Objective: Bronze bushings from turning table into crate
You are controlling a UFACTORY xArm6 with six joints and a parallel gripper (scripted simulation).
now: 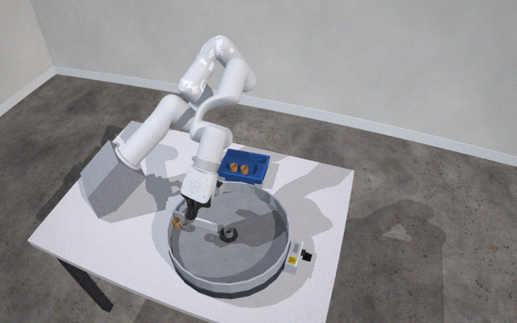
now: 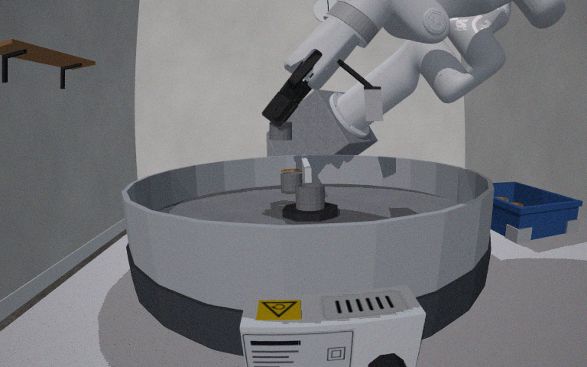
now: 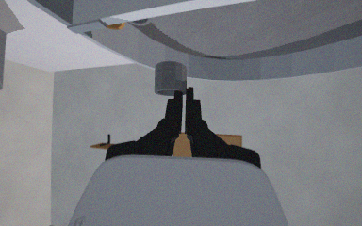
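My gripper [image 1: 189, 217] [image 2: 277, 119] [image 3: 184, 97] is shut on the wall of a steel bushing [image 2: 280, 131] [image 3: 171, 78], which hangs in the air above the far left part of the turning table [image 1: 228, 286] [image 2: 303, 259]. In the top view the fingers largely hide the held bushing. Below, a bronze bushing [image 1: 176, 224] [image 3: 115, 25] and another steel bushing [image 1: 184, 225] [image 2: 290, 183] stand close together near the rim. Two bronze bushings [image 1: 233, 166] [image 1: 244, 169] are in the blue crate [image 1: 237, 177] [image 2: 540, 222].
A pale upright fence [image 1: 202, 222] [image 2: 306, 170] runs inward from the turning table's rim, beside the bushings. A grey cylinder [image 1: 228, 229] [image 2: 309, 196] rises from the dark centre hub. The high rim surrounds the disc. A control box [image 1: 293, 257] [image 2: 389, 332] stands outside it.
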